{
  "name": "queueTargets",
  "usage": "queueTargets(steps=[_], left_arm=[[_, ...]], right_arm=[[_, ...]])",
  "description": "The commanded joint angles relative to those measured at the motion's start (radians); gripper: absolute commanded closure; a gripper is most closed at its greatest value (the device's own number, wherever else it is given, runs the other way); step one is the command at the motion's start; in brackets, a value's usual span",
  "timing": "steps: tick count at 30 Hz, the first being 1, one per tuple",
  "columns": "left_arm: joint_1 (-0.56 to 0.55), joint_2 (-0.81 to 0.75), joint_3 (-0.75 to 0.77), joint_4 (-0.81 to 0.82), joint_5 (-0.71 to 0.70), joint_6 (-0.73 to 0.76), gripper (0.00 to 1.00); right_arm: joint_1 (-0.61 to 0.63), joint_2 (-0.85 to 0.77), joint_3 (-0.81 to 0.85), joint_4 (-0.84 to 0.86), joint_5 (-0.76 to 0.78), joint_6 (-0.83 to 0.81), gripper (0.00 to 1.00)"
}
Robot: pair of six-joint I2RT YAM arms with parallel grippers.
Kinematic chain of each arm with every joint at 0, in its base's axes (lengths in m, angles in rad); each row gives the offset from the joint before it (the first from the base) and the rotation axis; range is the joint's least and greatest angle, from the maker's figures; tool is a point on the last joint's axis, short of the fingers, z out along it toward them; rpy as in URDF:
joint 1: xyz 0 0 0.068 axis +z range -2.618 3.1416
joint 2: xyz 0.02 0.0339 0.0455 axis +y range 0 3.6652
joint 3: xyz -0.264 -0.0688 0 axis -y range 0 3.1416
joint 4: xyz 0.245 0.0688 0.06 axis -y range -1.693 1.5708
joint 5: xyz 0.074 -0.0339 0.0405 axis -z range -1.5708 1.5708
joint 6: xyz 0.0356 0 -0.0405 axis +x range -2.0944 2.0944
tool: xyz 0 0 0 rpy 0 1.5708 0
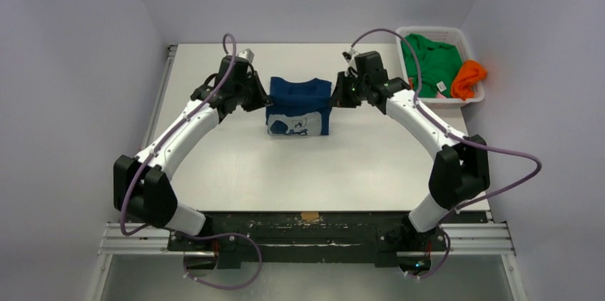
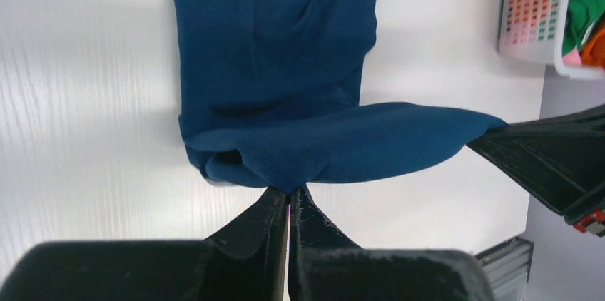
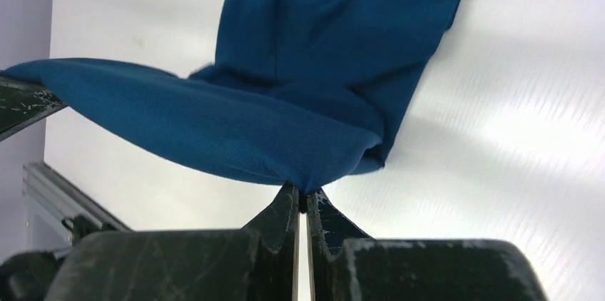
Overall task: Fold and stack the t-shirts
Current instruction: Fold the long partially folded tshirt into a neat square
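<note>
The dark blue t-shirt point(image 1: 298, 105) with a pale print lies partly folded at the table's far middle. My left gripper point(image 1: 261, 95) is shut on its left edge, and my right gripper point(image 1: 338, 95) is shut on its right edge. In the left wrist view the pinched blue cloth point(image 2: 335, 144) stretches across, lifted above the table, from my left gripper point(image 2: 290, 192) to the other gripper's finger point(image 2: 549, 158). The right wrist view shows the same lifted fold point(image 3: 235, 126) held in my right gripper point(image 3: 305, 197). The green t-shirt point(image 1: 431, 62) and the orange t-shirt point(image 1: 468, 78) lie in the basket.
A white lattice basket point(image 1: 456, 33) stands at the table's far right corner, also seen in the left wrist view point(image 2: 531, 16). The white table point(image 1: 314, 172) has purple walls on three sides. A small tan patch point(image 1: 309, 216) sits at the near edge.
</note>
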Motion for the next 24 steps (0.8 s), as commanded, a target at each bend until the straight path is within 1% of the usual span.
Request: queueTargets(steps=[1, 8, 12, 14, 16, 19, 20, 21, 22, 23, 24], left_arm=[[0.068, 0.132, 0.167, 0.030, -0.020, 0.060, 1.00], [0.110, 0.369, 0.391, -0.021, -0.005, 0.101, 1.00], [0.130, 0.514, 0.526, -0.050, -0.001, 0.126, 1.00], [0.137, 0.584, 0.603, -0.071, -0.002, 0.132, 1.00], [0.144, 0.654, 0.680, -0.114, 0.004, 0.133, 1.00], [0.148, 0.743, 0.771, -0.145, 0.003, 0.137, 1.00], [0.152, 0.773, 0.803, -0.156, 0.009, 0.135, 1.00], [0.155, 0.806, 0.841, -0.171, 0.019, 0.133, 0.98], [0.159, 0.838, 0.881, -0.183, 0.037, 0.130, 0.92], [0.161, 0.866, 0.920, -0.193, 0.055, 0.131, 0.79], [0.164, 0.893, 0.958, -0.206, 0.073, 0.134, 0.68]], right_arm=[[-0.041, 0.075, 0.138, 0.027, 0.073, -0.008, 1.00], [-0.102, 0.255, 0.299, 0.045, -0.003, 0.001, 1.00], [-0.113, 0.360, 0.363, 0.079, 0.040, 0.013, 1.00], [-0.121, 0.441, 0.422, 0.071, 0.069, 0.018, 1.00], [-0.130, 0.518, 0.506, 0.047, 0.050, 0.019, 1.00], [-0.135, 0.605, 0.575, 0.049, 0.044, 0.038, 1.00], [-0.135, 0.627, 0.595, 0.047, 0.053, 0.046, 0.96], [-0.136, 0.645, 0.616, 0.047, 0.069, 0.053, 0.92], [-0.138, 0.661, 0.641, 0.047, 0.091, 0.057, 0.87], [-0.139, 0.679, 0.668, 0.036, 0.112, 0.062, 0.80], [-0.141, 0.694, 0.701, 0.018, 0.122, 0.064, 0.72]])
